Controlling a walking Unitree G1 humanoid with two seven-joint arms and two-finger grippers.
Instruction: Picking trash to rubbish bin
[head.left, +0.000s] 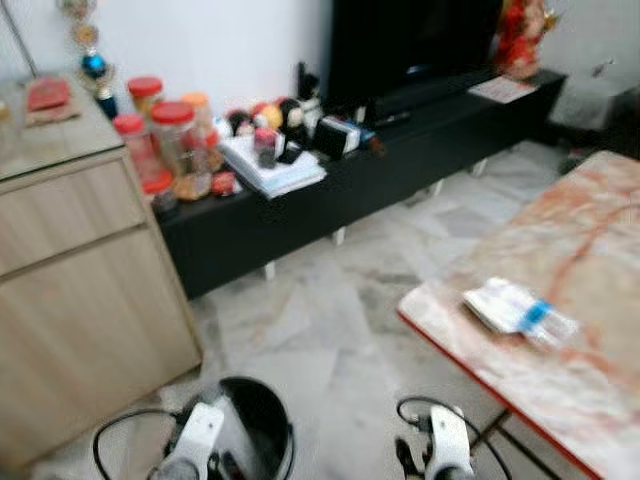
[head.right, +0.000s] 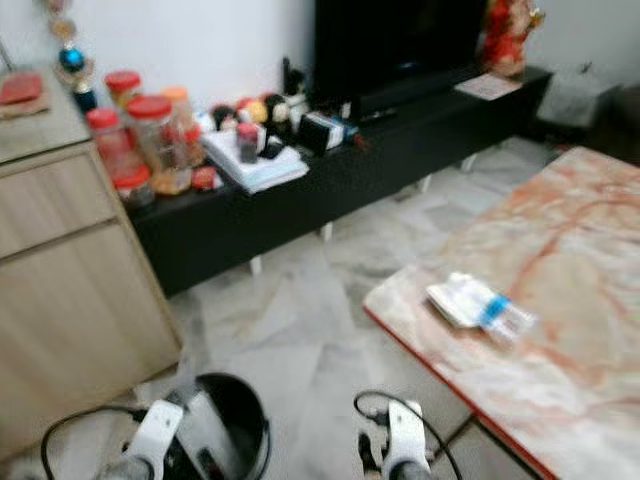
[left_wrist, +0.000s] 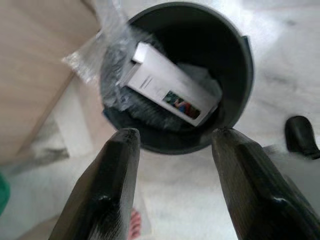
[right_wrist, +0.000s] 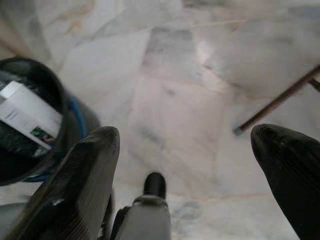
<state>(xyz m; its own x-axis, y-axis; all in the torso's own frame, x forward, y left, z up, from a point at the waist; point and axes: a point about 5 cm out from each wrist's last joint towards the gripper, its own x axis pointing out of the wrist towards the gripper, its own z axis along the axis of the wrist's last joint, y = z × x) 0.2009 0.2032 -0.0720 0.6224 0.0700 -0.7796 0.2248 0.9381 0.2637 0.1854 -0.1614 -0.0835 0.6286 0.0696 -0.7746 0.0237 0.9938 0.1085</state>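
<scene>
Below, left gripper (left_wrist: 175, 150) spread over bin (left_wrist: 245, 55) rim, right gripper (right_wrist: 200, 165) apart above floor (right_wrist: 170, 100).

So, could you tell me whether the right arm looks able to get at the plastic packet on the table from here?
Probably not yet: the right gripper hangs low over the floor, open, below the table edge, and the packet lies farther in.

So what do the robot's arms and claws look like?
Each arm is silvery white with a thin black cable looping out beside it. The left claw has two long, shiny black fingers with rounded tips. The right claw has the same black fingers, thick and finely ridged. The pictures are too blurry to show any markings.
</scene>
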